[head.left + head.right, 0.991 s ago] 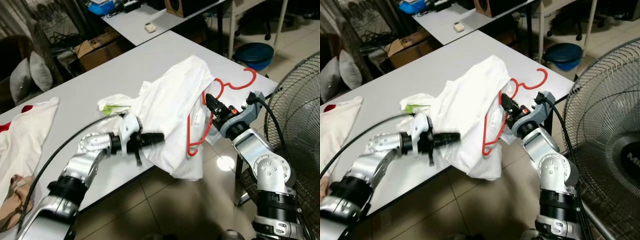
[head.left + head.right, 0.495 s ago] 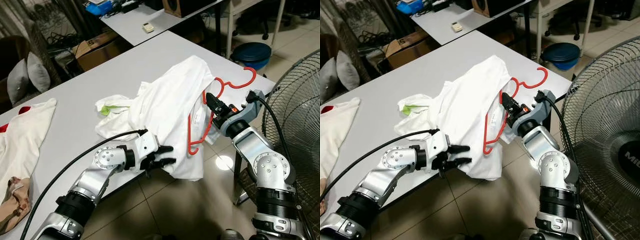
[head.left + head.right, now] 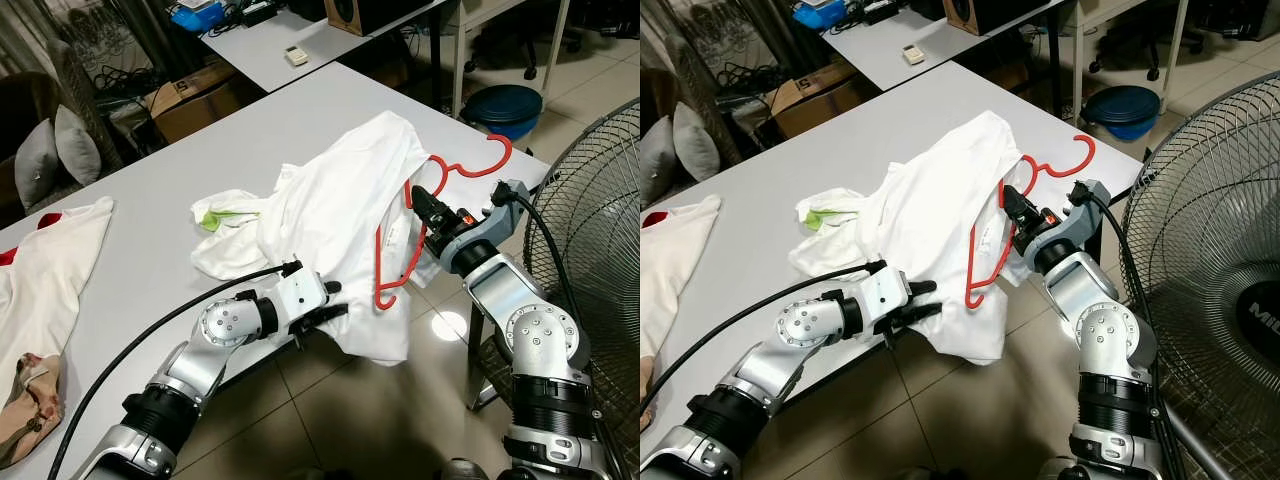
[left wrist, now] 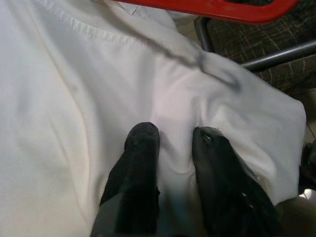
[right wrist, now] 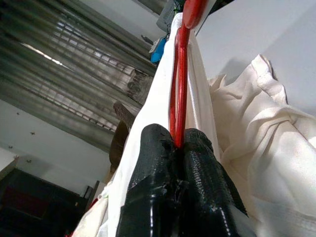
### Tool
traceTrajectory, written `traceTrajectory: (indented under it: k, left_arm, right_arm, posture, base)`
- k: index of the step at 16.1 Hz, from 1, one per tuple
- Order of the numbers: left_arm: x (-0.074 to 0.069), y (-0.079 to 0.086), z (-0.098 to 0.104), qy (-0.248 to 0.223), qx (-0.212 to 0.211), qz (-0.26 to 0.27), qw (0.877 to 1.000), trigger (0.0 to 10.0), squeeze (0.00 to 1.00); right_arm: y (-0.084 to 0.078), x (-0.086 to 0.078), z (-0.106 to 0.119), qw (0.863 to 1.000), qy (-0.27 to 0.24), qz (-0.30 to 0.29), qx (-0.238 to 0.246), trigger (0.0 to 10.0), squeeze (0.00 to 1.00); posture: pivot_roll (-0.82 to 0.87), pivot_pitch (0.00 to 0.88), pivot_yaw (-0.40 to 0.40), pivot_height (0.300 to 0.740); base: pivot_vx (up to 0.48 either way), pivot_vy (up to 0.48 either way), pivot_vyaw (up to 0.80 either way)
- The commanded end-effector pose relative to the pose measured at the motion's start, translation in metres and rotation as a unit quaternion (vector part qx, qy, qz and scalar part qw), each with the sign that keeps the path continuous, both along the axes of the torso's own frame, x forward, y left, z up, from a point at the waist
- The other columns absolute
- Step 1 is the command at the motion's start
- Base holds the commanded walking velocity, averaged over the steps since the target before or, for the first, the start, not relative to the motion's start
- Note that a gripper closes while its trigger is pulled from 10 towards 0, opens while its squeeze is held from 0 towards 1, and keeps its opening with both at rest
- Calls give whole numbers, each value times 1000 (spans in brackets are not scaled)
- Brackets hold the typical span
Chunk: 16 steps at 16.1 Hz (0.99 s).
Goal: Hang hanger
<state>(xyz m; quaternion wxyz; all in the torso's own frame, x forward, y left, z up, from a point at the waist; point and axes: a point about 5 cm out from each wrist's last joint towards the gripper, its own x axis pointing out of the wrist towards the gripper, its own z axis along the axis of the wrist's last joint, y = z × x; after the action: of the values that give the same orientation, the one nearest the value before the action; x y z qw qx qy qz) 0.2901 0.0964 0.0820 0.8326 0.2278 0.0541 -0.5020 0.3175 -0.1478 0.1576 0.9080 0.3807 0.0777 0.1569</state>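
our left gripper (image 4: 170, 143) is at the hanging hem of the white shirt (image 3: 340, 215), jaws still apart around a fold. our right gripper (image 3: 420, 199) has its jaws tight on the red hanger (image 3: 455, 172) at the bench (image 3: 150, 200) corner.

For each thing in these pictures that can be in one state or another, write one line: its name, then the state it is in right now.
red hanger: partly inside the shirt, hook free above the table edge, clamped by the right pincer.
white shirt: crumpled, hanging over the table edge, hem between the left pincer's open fingers.
left pincer: partly open around a fold of the shirt.
right pincer: shut on the hanger's bar.
standing fan: blades not seen turning.
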Motion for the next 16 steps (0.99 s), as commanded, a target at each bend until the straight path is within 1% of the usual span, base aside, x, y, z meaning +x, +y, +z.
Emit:
traceTrajectory:
  k: [1, 3, 7, 9, 10, 11, 13, 14, 16]
  left_arm:
    - [4, 11, -1, 1, 7, 21, 1000, 0, 0]
    - [3, 11, -1, 3, -4, 20, 1000, 0, 0]
    - [3, 15, 1, 4, -13, 19, 1000, 0, 0]
    - [3, 17, 4, -3, -24, 18, 1000, 0, 0]
    - [3, 18, 9, -7, -47, 12, 999, 0, 0]
    - [2, 20, 13, 0, -68, 12, 998, 0, 0]
    - [-1, 29, 21, 29, -119, -12, 992, 0, 0]
    - [-2, 32, 23, 38, -125, -19, 991, 0, 0]
    - [-4, 44, 27, 65, -132, -37, 988, 0, 0]
  right_arm:
    - [9, 1, 5, 1000, -9, 11, -1, 10000, 0]
    - [9, 1, 5, 1000, -10, 12, -1, 10000, 0]
    - [9, 2, 5, 1000, -10, 12, -2, 10000, 0]
    - [9, 2, 5, 1000, -9, 12, -3, 10000, 0]
    - [8, 2, 4, 1000, -8, 11, -3, 10000, 0]
    - [7, 2, 4, 1000, -8, 10, -4, 10000, 0]
    - [6, 1, 1, 1000, -5, 8, -9, 10000, 0]
    - [6, 1, 1, 1000, -5, 8, -10, 10000, 0]
    - [6, 2, -1, 1000, -3, 9, -15, 10000, 0]
  posture:
    - [-159, 43, 302, 740]
    - [-157, 43, 302, 740]
    - [-156, 44, 301, 740]
    - [-156, 44, 301, 740]
    - [-156, 44, 301, 740]
    - [-156, 43, 300, 740]
    - [-153, 41, 297, 740]
    - [-152, 41, 297, 740]
    - [-145, 38, 296, 740]
  base:
    - [0, 0, 0]
    - [0, 0, 0]
    - [0, 0, 0]
    - [0, 0, 0]
    - [0, 0, 0]
    - [0, 0, 0]
    - [0, 0, 0]
    - [0, 0, 0]
    - [0, 0, 0]
